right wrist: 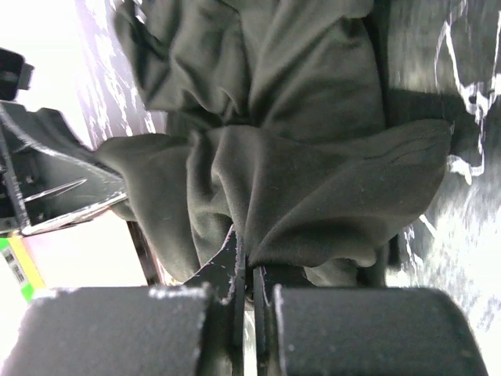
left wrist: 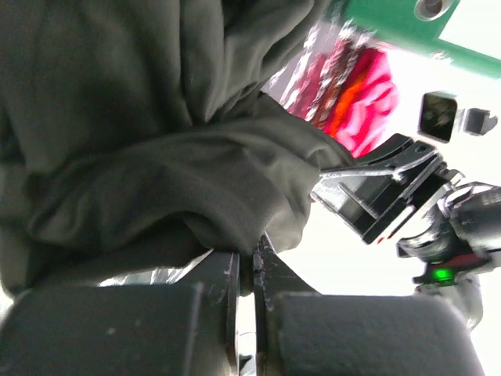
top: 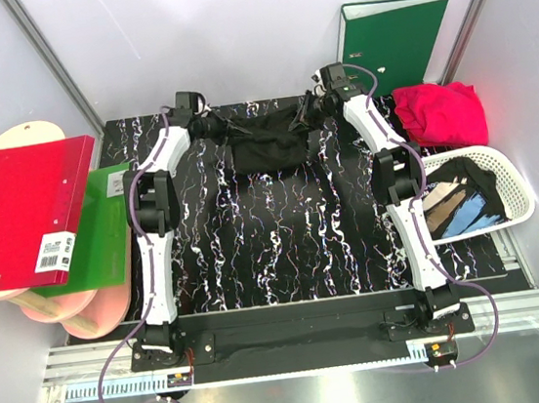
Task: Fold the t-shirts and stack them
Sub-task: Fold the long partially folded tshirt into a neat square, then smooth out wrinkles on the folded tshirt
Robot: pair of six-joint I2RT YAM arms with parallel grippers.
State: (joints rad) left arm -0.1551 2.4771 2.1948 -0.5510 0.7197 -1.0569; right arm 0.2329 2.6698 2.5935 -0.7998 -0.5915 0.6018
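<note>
Three t-shirts, one strung across the far end of the table (top: 255, 243)
A black t-shirt (top: 267, 141) hangs bunched and sagging, its ends pinched by the left gripper (top: 219, 126) and the right gripper (top: 306, 110). A crimson-pink t-shirt (top: 442, 111) lies crumpled at the far right. A printed black t-shirt (top: 458, 200), showing tan, white and blue strokes, sits heaped in the white basket (top: 507, 172) beside it.

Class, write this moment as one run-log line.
left claw: shut on black t-shirt | right claw: shut on black t-shirt | cloth: bunched between claws | pink t-shirt: heaped far right
</note>
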